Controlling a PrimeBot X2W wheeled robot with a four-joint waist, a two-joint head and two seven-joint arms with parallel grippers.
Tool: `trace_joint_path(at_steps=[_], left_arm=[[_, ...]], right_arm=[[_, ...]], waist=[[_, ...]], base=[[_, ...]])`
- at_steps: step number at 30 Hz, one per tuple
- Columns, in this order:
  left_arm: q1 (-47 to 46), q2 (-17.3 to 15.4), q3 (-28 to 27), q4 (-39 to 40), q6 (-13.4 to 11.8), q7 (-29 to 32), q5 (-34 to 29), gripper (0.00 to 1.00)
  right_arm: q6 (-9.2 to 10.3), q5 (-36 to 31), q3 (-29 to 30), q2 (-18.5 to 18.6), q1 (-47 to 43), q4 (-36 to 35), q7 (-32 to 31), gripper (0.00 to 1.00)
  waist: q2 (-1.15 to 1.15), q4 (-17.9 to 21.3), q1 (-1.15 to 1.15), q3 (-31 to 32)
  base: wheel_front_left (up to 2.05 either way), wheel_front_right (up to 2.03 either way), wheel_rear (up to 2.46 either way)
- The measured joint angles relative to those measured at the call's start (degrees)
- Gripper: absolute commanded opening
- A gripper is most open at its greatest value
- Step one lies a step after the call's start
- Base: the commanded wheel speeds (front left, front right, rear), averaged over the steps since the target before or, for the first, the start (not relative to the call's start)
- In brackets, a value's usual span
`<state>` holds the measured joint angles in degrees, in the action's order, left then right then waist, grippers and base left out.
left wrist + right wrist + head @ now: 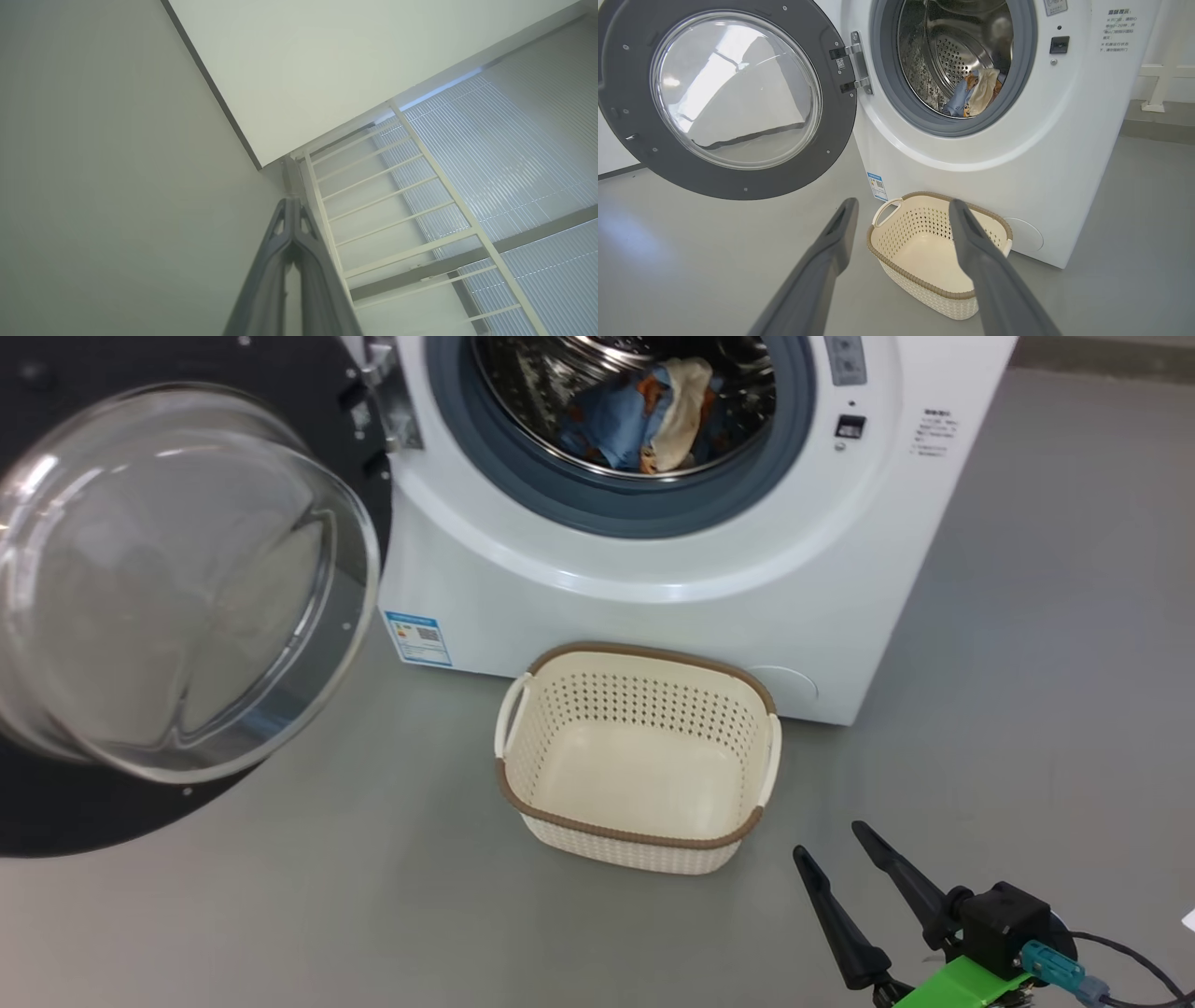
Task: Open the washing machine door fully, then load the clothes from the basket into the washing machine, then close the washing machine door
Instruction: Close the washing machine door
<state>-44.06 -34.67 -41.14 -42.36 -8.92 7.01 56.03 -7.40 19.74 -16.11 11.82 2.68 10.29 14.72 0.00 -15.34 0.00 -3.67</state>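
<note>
Dark-fingered right gripper (828, 840): spread wide, empty, well above the floor (1027, 709), near the basket (644, 653) but apart from it. Left gripper (292, 203): pinched shut, nothing visible in it, aimed level towards the foot of a wall (no use for this step as posed).

Basket: bare inside, standing just in front of the washer (653, 616). Clothes (653, 415): already in the drum (952, 51), bunched low towards the front, cream lining showing, close to the gasket (607, 513) yet seemingly clear of it. Door (733, 93): swung wide to the left on its hinge (857, 63), bowl (177, 588) bulging towards the camera.

Judged step in hand: closing the door. To do it well:

- Check the gasket for stray cloth first, and nudge any loose fold deeper.
- Bring a gripper round behind the door, to the edge farthest from the hinge, for best leverage.
- Push on the black rim (738, 186), not on the bowl.
- Follow the arc of the swing rather than shoving straight.
- Keep fingers and forearm out of the narrowing gap between bowl and gasket.
- Mind the basket at the washer's foot. Probably below the door's sweep, but worth passing the arm over or around.
- Finish with a firm press on the side opposite the hinge, until seated flush.
</note>
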Motion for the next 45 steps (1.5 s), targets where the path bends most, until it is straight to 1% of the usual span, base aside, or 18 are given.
trace_joint_path(at_steps=[4, 7, 12, 16, 19, 24, 32, 41, 45], left_arm=[[-2.19, 0.40, -0.27, -0.58, -0.49, 1.15, 1.89, 0.00], [-2.91, 0.63, -0.45, -0.96, -0.51, 1.65, 2.49, 0.00], [-4.43, 1.91, -1.21, -2.05, -0.49, 2.08, 3.88, 0.00], [-4.63, 2.09, -1.48, -3.22, -0.48, 2.08, 4.32, 0.00], [-4.85, 2.33, -1.68, -4.01, -0.32, 2.05, 5.00, 0.00], [-5.27, 3.26, -1.80, -5.60, 0.68, 1.96, 5.35, 0.00], [-5.53, 3.33, -1.79, -7.82, 1.62, 1.67, 5.93, 0.00], [-5.57, 2.85, -0.73, -9.96, 1.58, 5.34, 6.19, 0.00], [-5.56, 2.48, -0.35, -10.35, 1.11, 7.26, 6.26, 0.00]], right_arm=[[0.00, 0.00, -0.25, 0.97, 0.32, -0.03, 0.00, 1.00], [0.00, 0.00, -0.48, 1.13, 1.23, -0.09, 0.00, 1.00], [0.00, 0.00, -1.24, 1.72, 2.57, -0.22, 0.00, 1.00], [0.00, 0.00, -1.42, 2.25, 3.36, -0.23, 0.00, 1.00], [0.00, 0.00, -1.45, 2.76, 3.52, -0.24, 0.00, 1.00], [0.00, 0.00, -1.54, 3.19, 3.58, -0.24, 0.00, 1.00], [0.00, 0.00, -1.76, 4.07, 4.92, -0.29, 0.00, 1.00], [0.00, 0.00, -2.30, 4.59, 4.93, -0.26, 0.00, 1.00], [0.00, 0.00, -2.82, 4.94, 4.93, -0.24, 0.00, 1.00]], waist=[[0.00, 1.17, 0.00, -1.42], [0.00, 1.66, 0.00, -2.14], [0.00, 2.78, 0.00, -3.81], [0.00, 3.56, 0.00, -4.98], [0.00, 4.09, 0.00, -5.79], [0.00, 4.85, 0.00, -6.73], [0.00, 5.75, 0.00, -7.44], [0.00, 6.14, 0.00, -7.45], [0.00, 6.04, 0.00, -7.23]], base=[[0.00, 0.00, 0.00], [0.00, 0.00, 0.00], [0.00, 0.00, 0.00], [0.00, 0.00, 0.00], [0.00, 0.00, 0.00], [0.00, 0.00, 0.00], [0.00, 0.00, 0.00], [0.00, 0.00, 0.00], [0.00, 0.00, 0.00]])
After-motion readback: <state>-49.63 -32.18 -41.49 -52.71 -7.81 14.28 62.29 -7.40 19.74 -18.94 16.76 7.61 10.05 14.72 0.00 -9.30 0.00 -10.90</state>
